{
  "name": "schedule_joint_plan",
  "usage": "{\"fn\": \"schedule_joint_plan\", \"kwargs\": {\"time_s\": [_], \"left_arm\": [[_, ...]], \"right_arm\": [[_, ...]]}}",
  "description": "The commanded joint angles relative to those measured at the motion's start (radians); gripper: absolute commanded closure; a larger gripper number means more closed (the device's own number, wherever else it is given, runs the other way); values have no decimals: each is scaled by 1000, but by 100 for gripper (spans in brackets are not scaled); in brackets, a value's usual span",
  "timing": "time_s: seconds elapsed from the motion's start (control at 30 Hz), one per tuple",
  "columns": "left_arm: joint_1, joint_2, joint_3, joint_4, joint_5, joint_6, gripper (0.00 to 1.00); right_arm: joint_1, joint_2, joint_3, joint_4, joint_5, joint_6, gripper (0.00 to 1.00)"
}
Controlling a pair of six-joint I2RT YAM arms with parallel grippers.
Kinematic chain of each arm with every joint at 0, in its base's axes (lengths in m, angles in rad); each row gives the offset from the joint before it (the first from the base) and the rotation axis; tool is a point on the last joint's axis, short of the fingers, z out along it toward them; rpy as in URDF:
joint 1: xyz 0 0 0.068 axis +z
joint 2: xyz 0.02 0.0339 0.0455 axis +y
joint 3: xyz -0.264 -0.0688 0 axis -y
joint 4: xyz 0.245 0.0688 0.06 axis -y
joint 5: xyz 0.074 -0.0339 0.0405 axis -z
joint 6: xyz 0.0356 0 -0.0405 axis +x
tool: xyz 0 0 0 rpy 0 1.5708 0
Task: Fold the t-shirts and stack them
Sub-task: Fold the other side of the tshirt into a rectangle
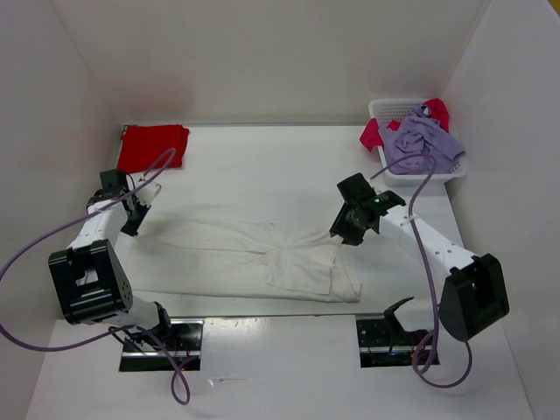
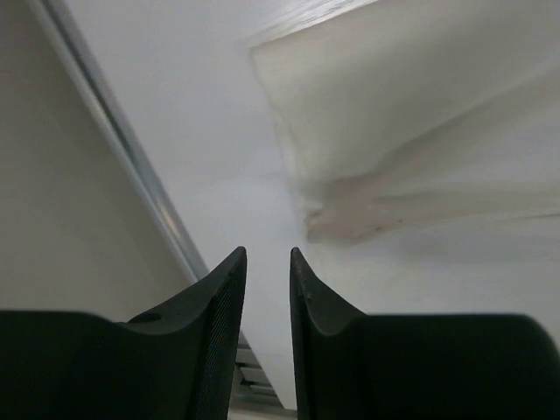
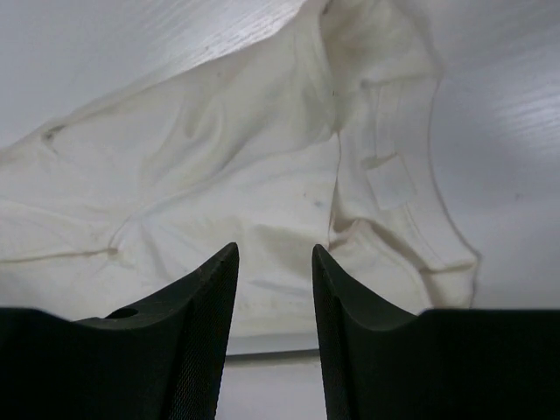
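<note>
Mid-frame, the off-white cotton t-shirt [image 1: 254, 254] lies flat as a long band across the white table [image 1: 289, 175]. The left gripper [image 1: 131, 214] hovers at its left end, jaws slightly parted with nothing between them. The right gripper [image 1: 346, 229] hangs over the right half, released and empty too. I'd call this between folds. It looks folded lengthwise, though the creases are hard to read from above. Next, both pincers need to pinch one end and carry it across. Upper left, the folded red t-shirt [image 1: 153, 146] waits as the base of the stack. Upper right, the lavender purple t-shirt [image 1: 424, 140] and pinkish red t-shirt [image 1: 372, 134] sit in the white plastic mesh basket [image 1: 378, 109].
</note>
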Motion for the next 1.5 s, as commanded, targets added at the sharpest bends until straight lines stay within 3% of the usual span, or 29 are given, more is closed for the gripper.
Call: {"fn": "schedule_joint_plan", "kwargs": {"time_s": [0.0, 0.17, 0.3, 0.43, 0.63, 0.8, 0.97, 1.0, 1.03, 1.07, 1.17, 1.27, 1.4, 1.47], "left_arm": [[39, -56, 74, -53, -30, 29, 66], [57, -78, 171, -133, -19, 69, 60], [58, -78, 220, -142, -44, 80, 58], [22, -58, 274, -142, 18, 20, 55], [-117, 70, 194, 2, 7, -32, 52], [-102, 221, 227, 45, -2, -104, 57], [-77, 206, 255, 45, 10, -118, 57], [-77, 191, 255, 45, 10, -106, 57], [-77, 190, 264, 45, 10, -94, 55], [-67, 180, 264, 45, 10, -93, 53], [-53, 180, 254, 54, 21, -57, 45], [-31, 206, 243, 40, 85, -29, 35], [-22, 255, 255, 0, 183, -6, 25], [-22, 287, 264, -12, 212, -6, 23]], "right_arm": [[-23, 67, 56, 85, 47, -93, 55], [-81, 139, 56, 178, 56, -113, 65], [-109, 189, 76, 217, 47, -124, 89], [-118, 263, 114, 255, 38, -134, 98], [-218, 378, 74, 324, -18, -156, 100], [-271, 462, 100, 373, -63, -220, 100], [-272, 523, 189, 373, -119, -289, 100], [-272, 501, 203, 373, -107, -303, 98], [-272, 455, 212, 373, -90, -312, 91], [-272, 429, 223, 334, -73, -312, 76], [-272, 331, 232, 223, -3, -312, 59], [-272, 245, 183, 156, 24, -288, 48], [-272, 209, 100, 186, -70, -299, 35], [-272, 241, 74, 197, -99, -314, 33]]}}
